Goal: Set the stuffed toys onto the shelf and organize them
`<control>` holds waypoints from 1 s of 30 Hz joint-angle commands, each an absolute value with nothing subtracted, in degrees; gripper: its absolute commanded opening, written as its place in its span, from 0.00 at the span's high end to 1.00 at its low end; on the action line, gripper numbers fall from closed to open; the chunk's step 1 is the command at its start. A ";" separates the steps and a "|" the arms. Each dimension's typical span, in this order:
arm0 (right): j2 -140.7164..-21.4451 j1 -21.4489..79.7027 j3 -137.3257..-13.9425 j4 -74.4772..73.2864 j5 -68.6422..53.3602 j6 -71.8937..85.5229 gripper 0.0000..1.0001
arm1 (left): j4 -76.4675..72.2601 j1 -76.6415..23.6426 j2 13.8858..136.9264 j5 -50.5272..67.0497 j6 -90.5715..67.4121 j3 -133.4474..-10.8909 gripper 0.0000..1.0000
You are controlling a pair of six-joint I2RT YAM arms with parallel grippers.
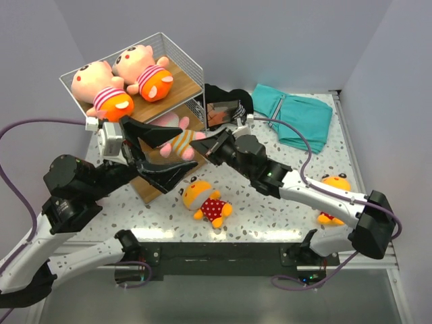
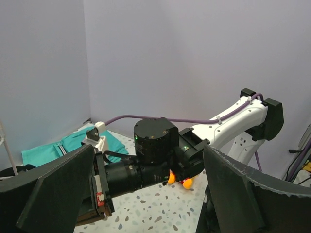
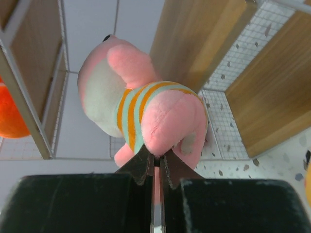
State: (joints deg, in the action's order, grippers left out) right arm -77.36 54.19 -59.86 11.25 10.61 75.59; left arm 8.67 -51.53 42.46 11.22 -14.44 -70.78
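The shelf [image 1: 187, 86] stands at the back left. Two pink-headed stuffed toys [image 1: 101, 91] [image 1: 145, 71] in striped tops and orange shorts lie on its top board. My right gripper [image 1: 197, 143] is shut on a pink toy with an orange-and-teal striped shirt [image 1: 179, 140] and holds it at the shelf's lower opening. In the right wrist view the fingertips [image 3: 155, 162] pinch the toy's [image 3: 146, 107] bottom. My left gripper [image 1: 154, 152] is wide open and empty just in front of the shelf. A yellow-headed toy in red polka dots [image 1: 206, 201] lies on the table.
Another orange toy [image 1: 334, 183] lies at the right, partly behind my right arm. A folded teal cloth [image 1: 293, 115] and a black bundle [image 1: 226, 102] sit at the back. In the left wrist view my right arm [image 2: 155, 155] crosses between the open fingers.
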 commanded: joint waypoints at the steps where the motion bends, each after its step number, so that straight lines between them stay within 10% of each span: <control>1: -77.78 54.84 -63.19 17.75 20.99 79.53 1.00 | 7.91 -51.77 40.96 9.41 -15.29 -69.87 0.00; 18: -87.98 56.69 -71.62 17.32 30.75 81.12 1.00 | 8.44 -51.77 39.90 8.61 -15.29 -67.94 0.00; 30: -90.79 57.04 -73.47 15.03 31.82 81.47 0.73 | 8.70 -51.86 39.29 6.77 -14.15 -66.80 0.00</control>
